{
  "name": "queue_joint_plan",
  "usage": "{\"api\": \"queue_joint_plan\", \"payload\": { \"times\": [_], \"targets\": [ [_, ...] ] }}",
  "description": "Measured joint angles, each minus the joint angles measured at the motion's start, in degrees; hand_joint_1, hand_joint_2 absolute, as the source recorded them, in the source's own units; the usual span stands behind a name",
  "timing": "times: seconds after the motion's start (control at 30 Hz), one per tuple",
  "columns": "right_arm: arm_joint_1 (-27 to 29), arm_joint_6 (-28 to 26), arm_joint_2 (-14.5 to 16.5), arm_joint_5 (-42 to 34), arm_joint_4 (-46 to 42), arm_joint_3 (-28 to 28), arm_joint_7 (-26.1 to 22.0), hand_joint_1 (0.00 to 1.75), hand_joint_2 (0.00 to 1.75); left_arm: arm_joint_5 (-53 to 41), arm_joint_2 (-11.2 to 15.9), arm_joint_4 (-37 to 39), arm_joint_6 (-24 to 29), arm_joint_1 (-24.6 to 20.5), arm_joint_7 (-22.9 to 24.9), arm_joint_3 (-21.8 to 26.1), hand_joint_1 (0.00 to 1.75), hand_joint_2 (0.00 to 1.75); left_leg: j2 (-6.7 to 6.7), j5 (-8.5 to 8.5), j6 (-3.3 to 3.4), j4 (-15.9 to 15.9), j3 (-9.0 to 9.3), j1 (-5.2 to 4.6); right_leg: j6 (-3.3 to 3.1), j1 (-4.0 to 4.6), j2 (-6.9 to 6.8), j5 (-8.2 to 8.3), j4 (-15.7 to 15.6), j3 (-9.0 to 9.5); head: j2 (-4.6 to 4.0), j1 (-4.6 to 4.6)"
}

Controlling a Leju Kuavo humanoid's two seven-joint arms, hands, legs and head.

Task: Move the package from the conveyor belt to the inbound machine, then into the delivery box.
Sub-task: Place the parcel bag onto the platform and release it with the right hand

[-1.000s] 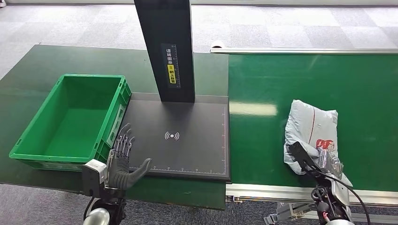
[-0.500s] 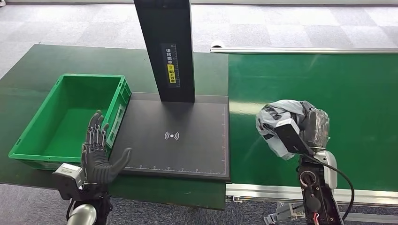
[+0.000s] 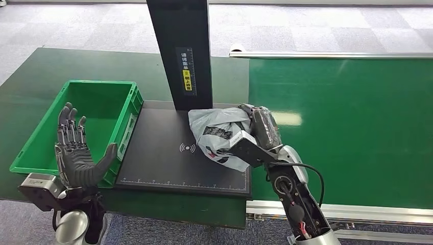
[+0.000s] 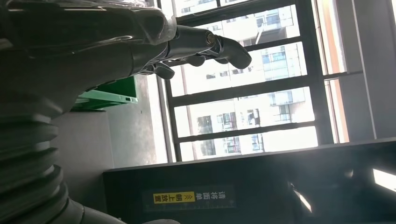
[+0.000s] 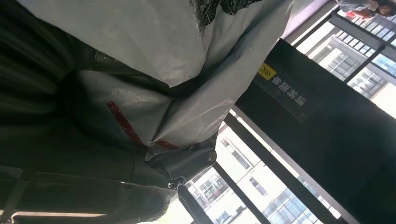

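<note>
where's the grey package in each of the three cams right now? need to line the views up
Head view: the package is at centre, held by the right hand above the black scanner plate.
Left wrist view: not in it.
Right wrist view: the package is close up, across the top and middle.
Shared landmark: the scanner's black post with its yellow label.
</note>
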Motion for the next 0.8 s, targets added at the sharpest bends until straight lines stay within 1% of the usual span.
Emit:
{"api": "queue_joint_plan", "payload": {
  "times": [0.03, 0.07, 0.13, 0.17, 0.2, 0.33, 0.5, 0.63, 0.8],
  "targets": [
    [-0.5, 0.2, 0.5, -0.3, 1.1, 0.5, 0.0, 1.46, 1.75, 0.1, 0.0, 0.0, 0.0, 0.0, 0.0, 0.1, 0.00, 1.75, 0.00, 0.00, 0.00, 0.0, 0.00, 0.00, 0.00, 0.00, 0.00, 0.00, 0.0, 0.00, 0.00, 0.00],
    [-1.1, 0.6, 0.9, -0.5, 2.2, 1.0, 0.3, 1.05, 1.31, 0.1, 0.0, 0.0, 0.0, -0.1, 0.0, 0.3, 0.00, 1.75, 0.00, 0.00, 0.00, 0.0, 0.00, 0.00, 0.00, 0.00, 0.00, 0.00, 0.0, 0.00, 0.00, 0.00],
    [-2.6, 2.2, 1.7, -1.0, 4.7, 1.9, 1.6, 0.18, 0.44, 0.3, 0.1, 0.0, 0.0, -0.3, 0.1, 0.4, 0.00, 1.75, 0.01, 0.00, 0.00, 0.0, 0.00, 0.00, 0.00, 0.00, 0.00, 0.00, 0.0, 0.00, 0.00, 0.01],
    [-3.5, 3.3, 2.1, -1.3, 6.1, 2.4, 2.5, 0.03, 0.00, 0.4, 0.1, 0.0, 0.0, -0.5, 0.2, 0.5, 0.00, 1.75, 0.01, 0.00, 0.00, 0.0, 0.01, 0.00, 0.00, 0.00, 0.00, 0.00, 0.0, 0.01, 0.00, 0.01],
    [-4.3, 4.4, 2.5, -1.7, 7.5, 2.9, 3.4, 0.00, 0.00, 0.4, 0.2, 0.1, -0.1, -0.8, 0.3, 0.5, 0.00, 1.75, 0.00, 0.00, 0.01, 0.0, 0.02, 0.00, 0.00, 0.00, 0.00, 0.01, 0.0, 0.01, 0.00, 0.01],
    [-7.1, 8.4, 4.3, -4.7, 13.8, 4.5, 5.0, 0.00, 0.00, 0.3, 0.7, 0.6, -0.4, -2.1, 1.9, 0.5, 0.00, 1.75, 0.00, 0.04, 0.01, 0.0, 0.05, 0.00, -0.01, 0.00, 0.00, 0.02, 0.0, 0.03, 0.00, 0.00],
    [-9.2, 10.5, 5.8, -9.6, 19.8, 5.2, 3.6, 0.00, 0.00, -2.0, 1.8, 2.1, -2.2, -3.1, 4.3, -0.2, 0.00, 1.75, 0.00, 0.05, 0.00, 0.0, 0.05, 0.00, -0.01, 0.00, 0.00, 0.01, 0.0, 0.02, 0.00, 0.00],
    [-9.5, 12.6, 6.1, -14.7, 21.0, 5.2, 1.5, 0.00, 0.00, -5.3, 2.9, 3.6, -5.2, -3.8, 5.9, -1.6, 0.00, 1.75, 0.00, 0.05, 0.01, 0.0, 0.04, -0.01, -0.01, 0.00, 0.00, 0.01, 0.0, 0.00, 0.00, 0.01],
    [-9.1, 15.4, 5.3, -22.9, 18.1, 4.4, 0.9, 0.00, 0.00, -10.8, 4.3, 5.4, -9.7, -4.5, 7.6, -4.4, 0.00, 1.75, 0.01, 0.05, 0.01, 0.0, 0.04, -0.01, 0.00, -0.01, 0.00, 0.01, 0.0, -0.02, 0.00, 0.01]
  ]
}}
